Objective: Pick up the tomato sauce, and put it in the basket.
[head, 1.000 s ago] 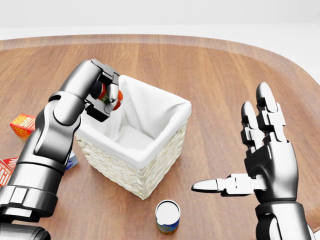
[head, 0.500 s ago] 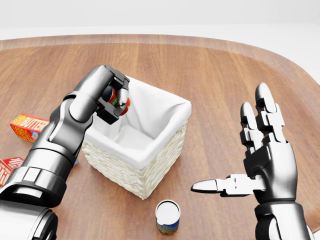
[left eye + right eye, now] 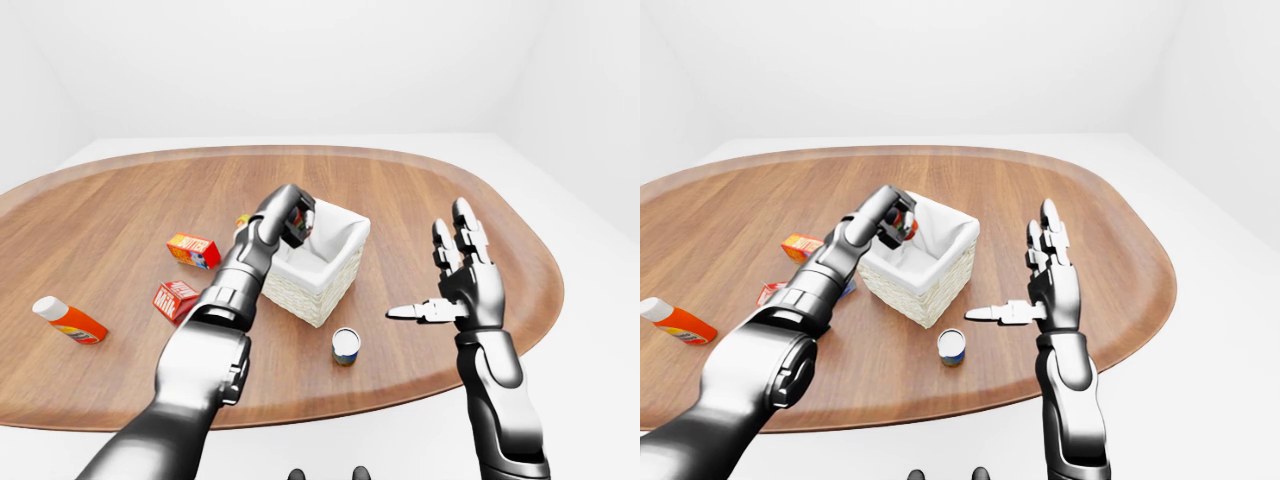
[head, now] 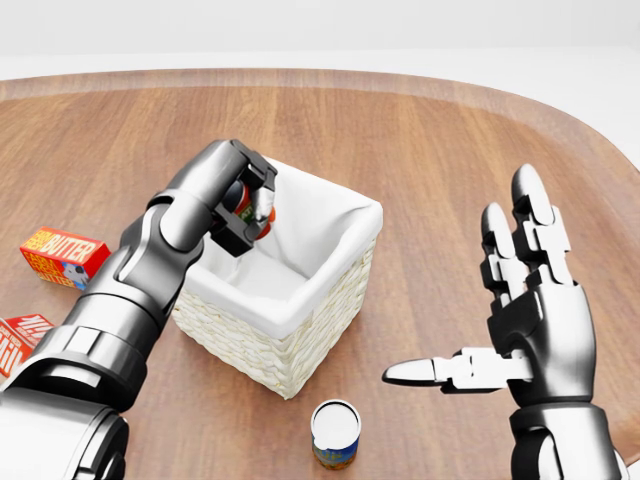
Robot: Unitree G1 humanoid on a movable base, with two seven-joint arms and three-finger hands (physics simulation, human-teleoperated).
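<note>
One oval wooden bench (image 4: 420,150), with a smooth brown grain, carries every item. Next in size is the basket (image 4: 300,345): square, woven from pale wicker, lined with white cloth folded over its rim.

Left hand (image 4: 245,205): fingers clamped on the tomato sauce (image 4: 262,212), a small red container largely hidden by the dark fingers. The hand hangs over the basket's upper-left corner in the head view, above the lining and just inside the rim.

Right hand (image 4: 520,320): fingers spread apart, holding nothing, raised well clear to the right of the basket.

Current step, as judged: placement. The sauce is gripped and positioned over the opening but not yet released. The next move calls for lowering slightly into the lining, then opening the fingers without catching the cloth fold.

Smaller items: an orange butter box (image 4: 62,255), rectangular; a red milk carton (image 3: 177,299); an orange bottle with a white cap (image 3: 68,319), lying flat; a short cylindrical can (image 4: 335,433) with a pale lid, upright near the basket's lower corner.
</note>
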